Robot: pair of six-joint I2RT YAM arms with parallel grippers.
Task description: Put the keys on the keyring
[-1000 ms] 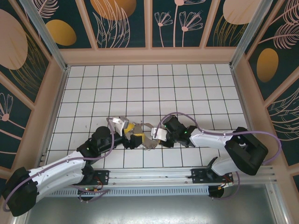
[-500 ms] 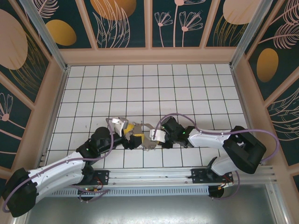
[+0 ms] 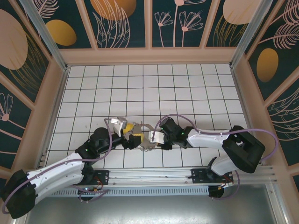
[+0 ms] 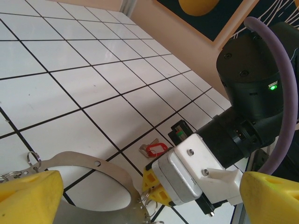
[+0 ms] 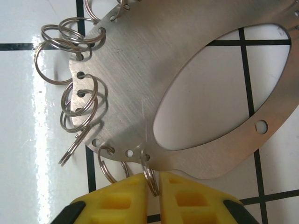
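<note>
The keyring is a flat grey metal hoop lying on the tiles between the two arms, its rim pierced with holes and hung with small silver loops. My right gripper is shut on one of those loops at the hoop's edge; from the left wrist its yellow fingertips sit against the rim. The red key lies flat on a tile just beyond the right gripper, touching nothing. My left gripper stands open, its yellow fingers wide apart on either side of the hoop and the right gripper.
The white tiled floor stretches away behind the hoop. The right arm's black wrist and purple cable stand close in front of the left gripper. Patterned walls close in the workspace.
My right gripper has shifted only slightly. The left arm has barely moved.
</note>
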